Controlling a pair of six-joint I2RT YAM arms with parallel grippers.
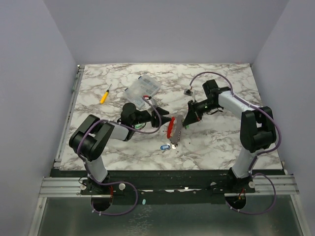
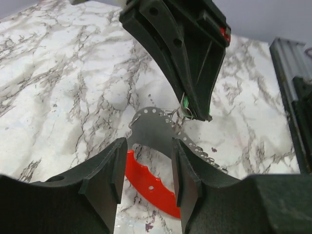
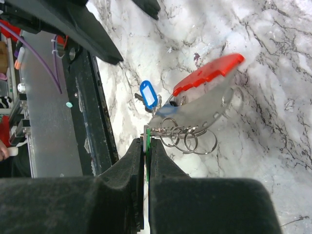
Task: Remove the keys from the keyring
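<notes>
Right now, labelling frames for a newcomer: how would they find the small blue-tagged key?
On the white marble table, look toward the middle of the near edge. Just nearer than the curved red fob lies a small key with a blue oval tag, the only blue piece there.

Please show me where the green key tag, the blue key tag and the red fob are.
green key tag [image 3: 146,146]: right wrist view, on its thin visible edge.
blue key tag [image 3: 148,95]: right wrist view, on the middle of its plastic face.
red fob [image 3: 209,73]: right wrist view, on the middle of the red arc.
</notes>
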